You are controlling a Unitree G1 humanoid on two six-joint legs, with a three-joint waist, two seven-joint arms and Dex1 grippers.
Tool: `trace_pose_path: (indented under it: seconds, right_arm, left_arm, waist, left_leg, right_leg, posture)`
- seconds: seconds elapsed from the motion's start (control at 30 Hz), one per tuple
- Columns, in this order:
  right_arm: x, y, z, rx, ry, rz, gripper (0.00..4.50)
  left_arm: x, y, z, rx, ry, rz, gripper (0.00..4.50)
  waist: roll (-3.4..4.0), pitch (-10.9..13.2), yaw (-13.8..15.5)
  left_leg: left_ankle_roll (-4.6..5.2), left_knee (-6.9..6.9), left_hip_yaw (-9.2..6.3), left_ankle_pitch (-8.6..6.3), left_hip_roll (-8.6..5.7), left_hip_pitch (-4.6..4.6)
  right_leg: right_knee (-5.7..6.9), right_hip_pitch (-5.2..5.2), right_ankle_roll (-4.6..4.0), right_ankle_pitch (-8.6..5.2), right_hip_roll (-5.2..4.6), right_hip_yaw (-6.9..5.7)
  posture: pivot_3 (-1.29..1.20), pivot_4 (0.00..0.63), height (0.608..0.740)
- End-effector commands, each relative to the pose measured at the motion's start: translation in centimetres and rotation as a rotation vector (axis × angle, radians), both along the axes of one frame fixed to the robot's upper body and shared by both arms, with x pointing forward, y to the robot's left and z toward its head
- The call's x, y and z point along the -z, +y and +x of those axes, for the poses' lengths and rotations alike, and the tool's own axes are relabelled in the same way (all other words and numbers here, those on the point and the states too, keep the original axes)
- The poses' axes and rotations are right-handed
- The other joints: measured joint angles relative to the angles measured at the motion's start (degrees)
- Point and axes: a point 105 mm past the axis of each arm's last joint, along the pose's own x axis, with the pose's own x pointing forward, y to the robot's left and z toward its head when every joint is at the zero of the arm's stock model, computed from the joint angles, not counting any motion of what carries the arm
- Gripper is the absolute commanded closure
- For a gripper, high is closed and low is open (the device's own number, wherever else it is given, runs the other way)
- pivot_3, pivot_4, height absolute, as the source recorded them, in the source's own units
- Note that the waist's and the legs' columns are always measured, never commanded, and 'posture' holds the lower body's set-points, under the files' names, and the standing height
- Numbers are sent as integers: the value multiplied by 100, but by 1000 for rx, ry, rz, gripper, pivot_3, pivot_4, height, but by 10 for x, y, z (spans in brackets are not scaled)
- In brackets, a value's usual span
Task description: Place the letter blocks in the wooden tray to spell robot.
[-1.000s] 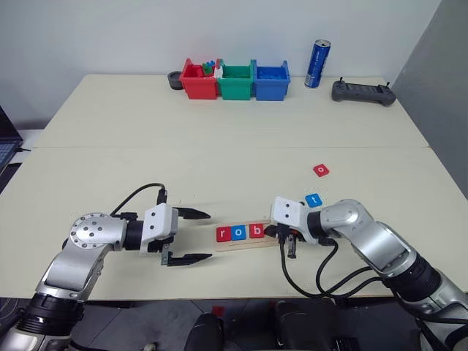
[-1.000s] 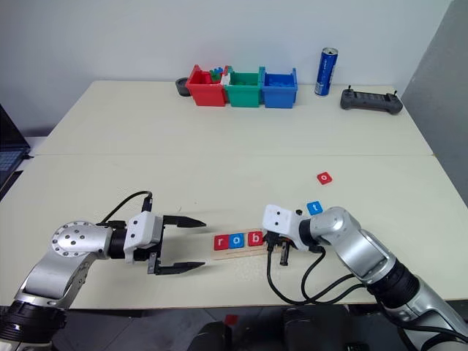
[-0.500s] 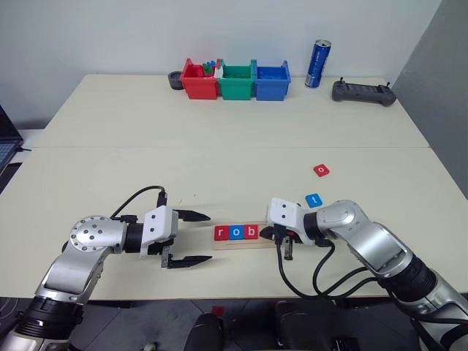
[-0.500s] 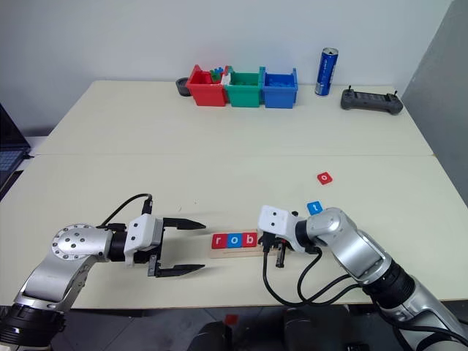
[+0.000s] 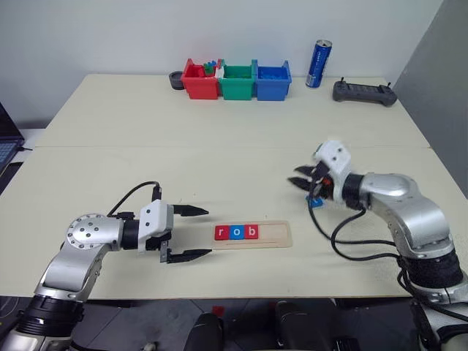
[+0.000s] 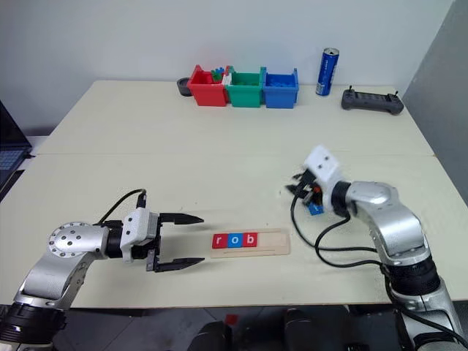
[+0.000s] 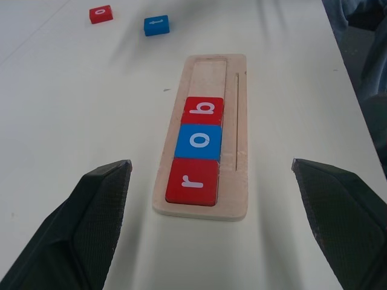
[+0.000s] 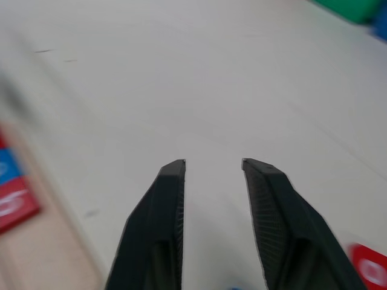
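The wooden tray [image 5: 276, 233] lies near the table's front edge. Three letter blocks sit side by side in its left part: red r [image 5: 221, 232], blue o [image 5: 236, 232] and red b [image 5: 251, 232]; the right part is bare. My left gripper [image 5: 208, 232] stands open just left of the tray, pointing at it. My right gripper [image 5: 298, 177] hovers open above the table, right of and beyond the tray, with nothing between its fingers [image 8: 162, 205]. A blue t block [image 7: 156, 25] and a red o block [image 7: 100, 14] lie loose beyond the tray, under the right gripper.
Red [image 5: 199, 80], green [image 5: 237, 82] and blue [image 5: 271, 82] bins stand in a row at the table's far edge, with a blue can [image 5: 318, 63] and a dark controller [image 5: 364, 93] to their right. A laptop corner [image 5: 6, 139] shows at far left.
My right gripper has left the tray's right end, risen and swung away to the right over the loose blocks, and its fingers have parted. The left gripper has stayed put.
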Motion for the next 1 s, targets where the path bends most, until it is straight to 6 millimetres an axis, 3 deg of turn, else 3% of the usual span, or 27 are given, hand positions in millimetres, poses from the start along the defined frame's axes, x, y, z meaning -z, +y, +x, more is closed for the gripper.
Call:
trace_pose_path:
  seconds: [0.03,0.2,0.43,0.57,0.73,0.83,1.0]
  right_arm:
    - [-17,-33,30,168,-126,0,1833]
    - [3,-56,60,247,-45,-23,43]
    - [38,-66,80,282,96,-23,11]
    - [57,-64,80,255,183,-8,11]
    - [64,-65,82,253,219,8,11]
    - [68,-62,82,255,257,34,577]
    - [74,-60,81,261,283,38,2365]
  left_arm:
    - [-8,2,0,-15,-18,-28,0]
    - [-10,-4,0,-6,-16,-22,0]
    - [-19,-12,-2,24,7,-7,0]
    - [-25,-14,-7,41,12,4,0]
    - [-25,-7,-10,48,18,27,0]
    - [-22,0,-11,50,25,37,0]
    - [-14,13,-12,52,28,52,0]
  waist:
    - [1,1,-6]
    - [1,1,-39]
    - [3,2,-96]
    - [3,2,-142]
    - [3,2,-162]
    - [3,2,-164]
    - [3,1,-166]
  left_leg:
    - [0,0,3,0,0,1]
    - [1,-5,6,0,0,1]
    - [1,-5,5,-1,-1,-1]
    - [1,-5,6,-1,-1,-1]
    - [1,-5,5,-1,-1,4]
    - [1,-4,5,-1,-1,7]
    - [1,-2,5,0,0,10]
  right_leg:
    - [0,0,0,0,0,2]
    - [1,-3,-1,1,0,5]
    - [2,-3,-2,1,-1,5]
    - [3,-3,-2,2,-2,6]
    - [6,-1,-3,2,-1,5]
    - [6,1,-3,2,-1,6]
    - [7,4,-3,2,0,6]
  posture:
    - [0,150,740]
    - [0,150,740]
    - [0,150,740]
    - [0,150,740]
    - [0,150,740]
    - [0,150,740]
    - [0,150,740]
